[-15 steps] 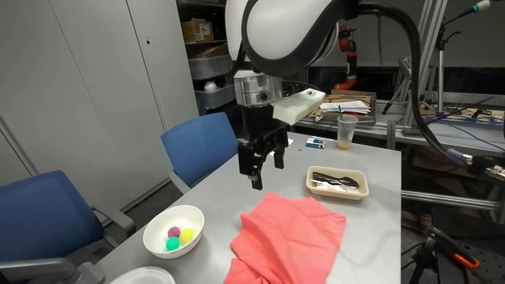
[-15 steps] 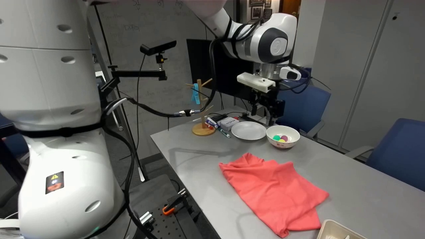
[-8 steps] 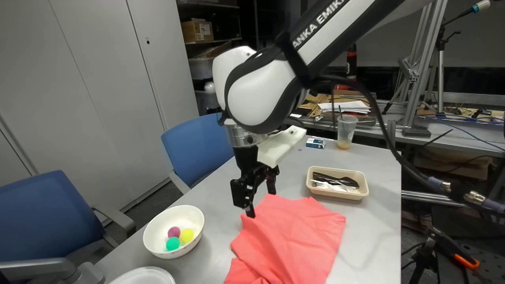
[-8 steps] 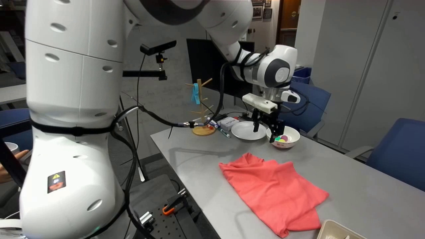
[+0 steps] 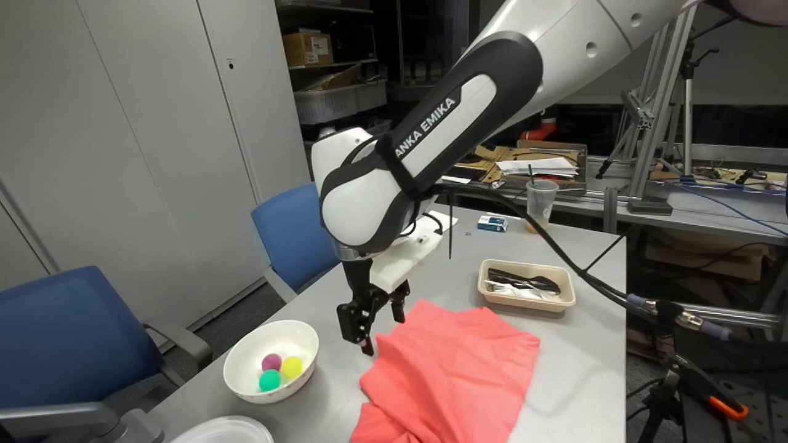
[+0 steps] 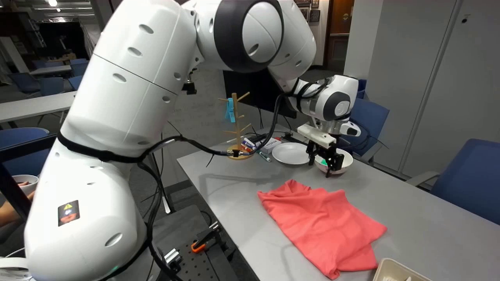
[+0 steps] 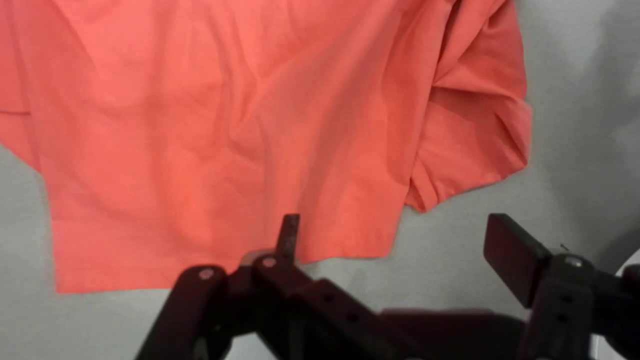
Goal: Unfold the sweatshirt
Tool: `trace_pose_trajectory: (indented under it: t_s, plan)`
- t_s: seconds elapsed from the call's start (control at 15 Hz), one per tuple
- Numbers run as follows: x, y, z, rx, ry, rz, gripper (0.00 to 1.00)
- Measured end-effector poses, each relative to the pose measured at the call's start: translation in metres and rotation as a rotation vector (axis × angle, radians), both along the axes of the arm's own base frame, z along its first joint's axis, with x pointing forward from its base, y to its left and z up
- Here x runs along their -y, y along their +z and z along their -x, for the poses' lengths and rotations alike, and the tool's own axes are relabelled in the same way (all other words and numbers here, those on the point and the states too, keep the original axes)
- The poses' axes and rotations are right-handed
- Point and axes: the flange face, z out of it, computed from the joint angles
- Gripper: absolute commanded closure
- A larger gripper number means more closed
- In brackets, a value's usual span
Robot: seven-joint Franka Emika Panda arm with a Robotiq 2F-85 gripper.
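Note:
The coral-pink sweatshirt (image 5: pixel 455 369) lies rumpled and partly folded on the grey table. It shows in both exterior views (image 6: pixel 324 226), and no lettering can be made out. In the wrist view, the sweatshirt (image 7: pixel 175 150) fills the upper left, with a straight lower edge and a bunched, folded part (image 7: pixel 475 135) at the right. My gripper (image 7: pixel 392 220) is open and empty. Its left finger (image 7: pixel 290 235) overlaps the lower edge of the cloth in that view; the right finger (image 7: pixel 515 260) is over bare table. In an exterior view the gripper (image 5: pixel 385 335) hangs above the table beside the cloth's edge.
A white bowl (image 5: pixel 265 338) with three coloured balls stands close to the gripper, with a white plate (image 6: pixel 291 153) beyond it. A beige tray of cutlery (image 5: pixel 523 301) sits near the cloth. A plastic cup (image 5: pixel 542 200) and a wooden stand (image 6: pixel 235 125) are farther off.
My arm has come down, bringing the open gripper lower towards the table, beside the sweatshirt's edge and nearer the bowl. The sweatshirt has not moved.

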Motion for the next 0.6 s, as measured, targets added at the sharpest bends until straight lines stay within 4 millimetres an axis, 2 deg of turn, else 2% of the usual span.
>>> trace_pose_trajectory:
  t_s: [0.4,0.6]
  plan:
    - [-0.010,-0.037,-0.028,0.009,0.006,-0.007,0.06]
    - [-0.008,-0.058,-0.038,0.007,0.000,-0.006,0.07]
